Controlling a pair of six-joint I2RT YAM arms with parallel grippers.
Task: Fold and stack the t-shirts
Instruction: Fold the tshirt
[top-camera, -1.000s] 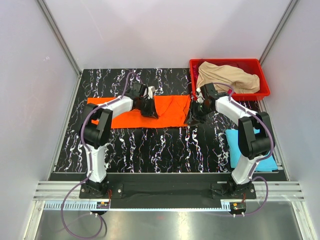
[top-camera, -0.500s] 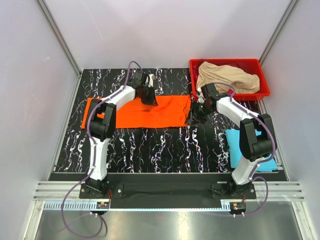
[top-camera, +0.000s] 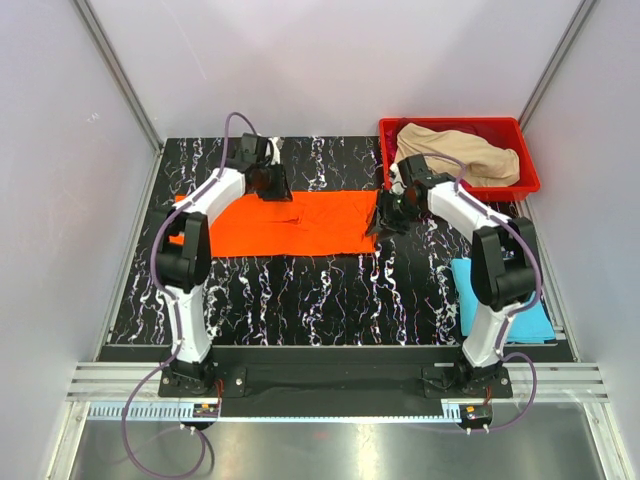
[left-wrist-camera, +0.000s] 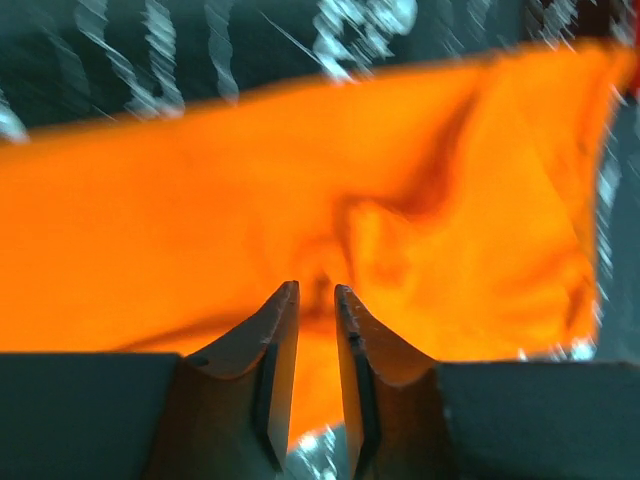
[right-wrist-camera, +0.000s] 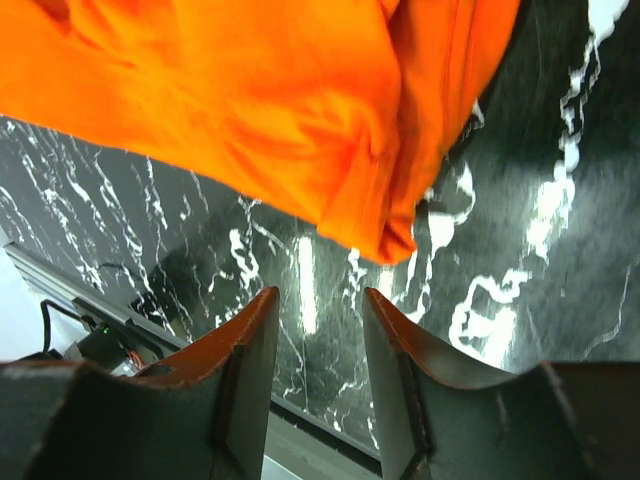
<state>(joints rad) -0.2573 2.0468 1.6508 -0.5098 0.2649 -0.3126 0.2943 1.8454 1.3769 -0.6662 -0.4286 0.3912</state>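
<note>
orange t-shirt (top-camera: 300, 222) flat, left gripper (left-wrist-camera: 316, 290) seemingly empty

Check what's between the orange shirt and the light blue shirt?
Only bare black marbled tabletop lies between the orange shirt and the light blue shirt; nothing sits in that stretch. The top view shows it.

Orange t-shirt (left-wrist-camera: 420, 180) smeared by blur in the left wrist view, tabletop (left-wrist-camera: 150, 60) streaked beyond it, same shirt cut off by the right wrist view's top edge, light blue t-shirt (top-camera: 461, 290) half hidden behind the right arm (top-camera: 500, 275)
</note>
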